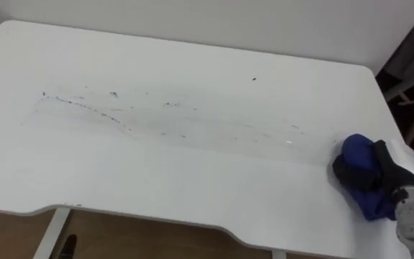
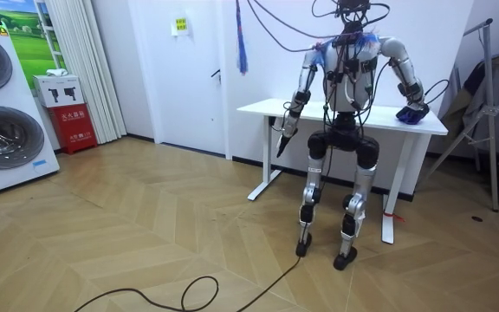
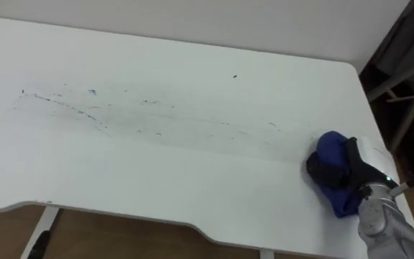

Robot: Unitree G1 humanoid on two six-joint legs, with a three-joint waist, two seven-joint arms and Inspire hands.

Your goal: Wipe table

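Stacked washing machines [image 2: 3,139], red box [image 2: 74,128] beside them, white door [image 2: 193,78], herringbone wooden floor [image 2: 145,234].

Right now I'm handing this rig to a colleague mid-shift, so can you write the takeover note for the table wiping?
Right hand: curled on the blue cloth, near the right edge of the table.
Left hand: hangs at the robot's side by the table's left end, idle.
Done: the cloth is in hand and resting on the table.
Left: dark marks run across the left and middle of the table. The cloth sits well to their right, so they need wiping.
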